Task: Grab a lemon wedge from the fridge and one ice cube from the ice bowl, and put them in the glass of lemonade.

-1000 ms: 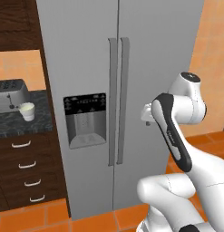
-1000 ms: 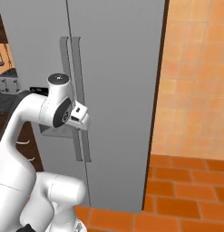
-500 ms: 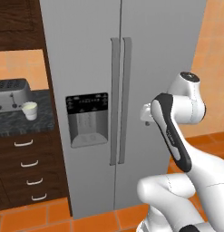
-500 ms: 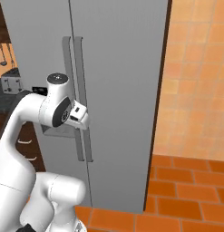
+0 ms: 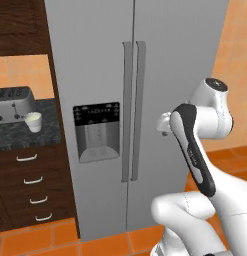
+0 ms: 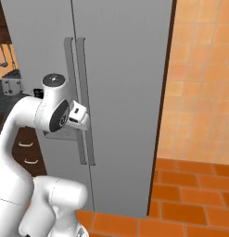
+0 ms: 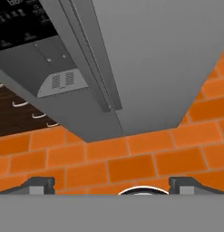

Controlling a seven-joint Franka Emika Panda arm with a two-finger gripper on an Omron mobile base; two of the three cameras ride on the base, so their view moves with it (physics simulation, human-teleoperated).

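Observation:
The fridge stands straight ahead, both doors shut, long handles meeting at its middle and a black dispenser in the left door. The lemon wedge is hidden. The ice bowl is out of view. On the dark counter left of the fridge sits the glass of lemonade. My gripper is open and empty, held in front of the right door just right of the handles, looking down past the fridge's lower edge to the floor. The fingertips show at the lower left and lower right.
A grey toaster stands behind the cup. Dark drawers with pale handles run under that counter. An orange tiled wall rises right of the fridge, and orange brick floor lies in front.
The whole picture has shifted slightly, so the base has crept. The arm keeps nearly the same pose and the jaws stay open.

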